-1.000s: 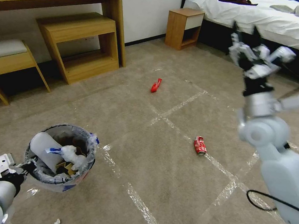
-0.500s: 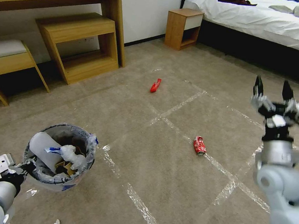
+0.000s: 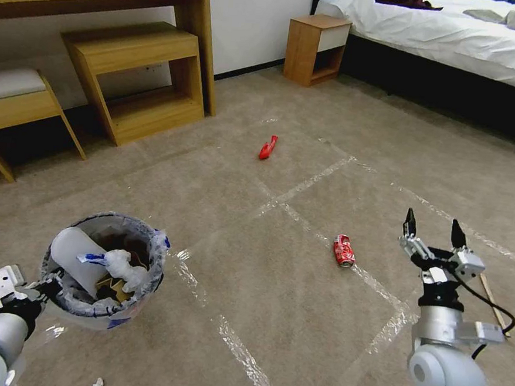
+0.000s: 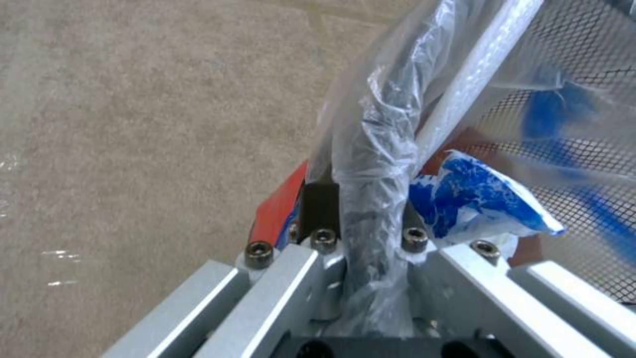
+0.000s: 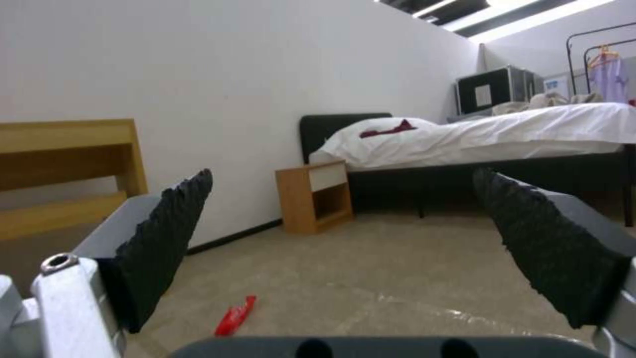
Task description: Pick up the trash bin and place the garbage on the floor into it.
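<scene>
The trash bin (image 3: 104, 270) hangs low at my left, its clear liner over the rim, holding a white sole, a white-and-blue wad and brown cardboard. My left gripper (image 3: 43, 290) is shut on its rim; the left wrist view shows that gripper (image 4: 364, 209) clamping the bagged rim of the bin (image 4: 563, 74). Garbage lies on the floor (image 3: 261, 311): a red can (image 3: 344, 250), a red wrapper (image 3: 268, 147), a thin stick (image 3: 492, 303) and a small white wad (image 3: 97, 384). My right gripper (image 3: 433, 229) is open, just right of the can. The right wrist view looks between its fingers (image 5: 166, 243) at the wrapper (image 5: 235, 315).
A wooden desk with a low shelf unit (image 3: 136, 73) and a bench (image 3: 17, 102) line the far left wall. A bedside table (image 3: 317, 47) and a bed (image 3: 456, 36) stand at the back right. Tape strips (image 3: 305, 184) cross the carpet.
My right arm has come down from high in front of the bed to low near the floor, right of the can, fingers still open. The bin and left arm have stayed put.
</scene>
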